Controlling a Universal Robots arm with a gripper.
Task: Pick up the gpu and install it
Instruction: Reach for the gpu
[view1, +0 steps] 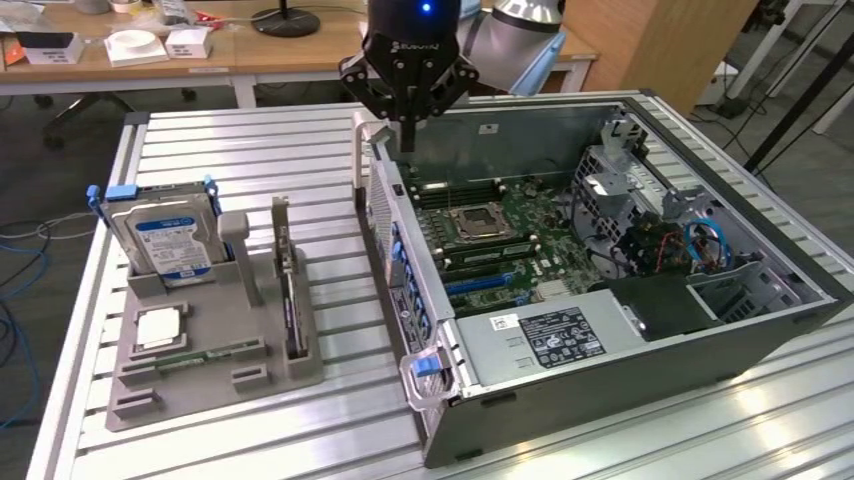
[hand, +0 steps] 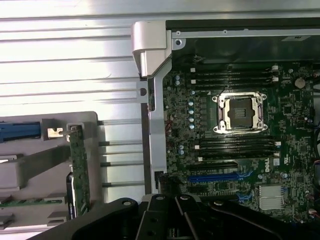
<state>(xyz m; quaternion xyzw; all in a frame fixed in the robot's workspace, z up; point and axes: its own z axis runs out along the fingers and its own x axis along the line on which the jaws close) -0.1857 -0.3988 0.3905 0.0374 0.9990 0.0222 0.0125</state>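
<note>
The end effector (view1: 404, 138) is seen closed and empty, poised above one wall of the open computer case (view1: 641, 350). The gpu (view1: 287, 285) is stood on edge in the grey holder (view1: 200, 375) on the bench (view1: 254, 150), well apart from the end effector, below it and toward the exterior view's left.

slatted metal table (view1: 240, 150) carries a grey parts holder (view1: 200, 388) and open computer case (view1: 601, 400).
</note>
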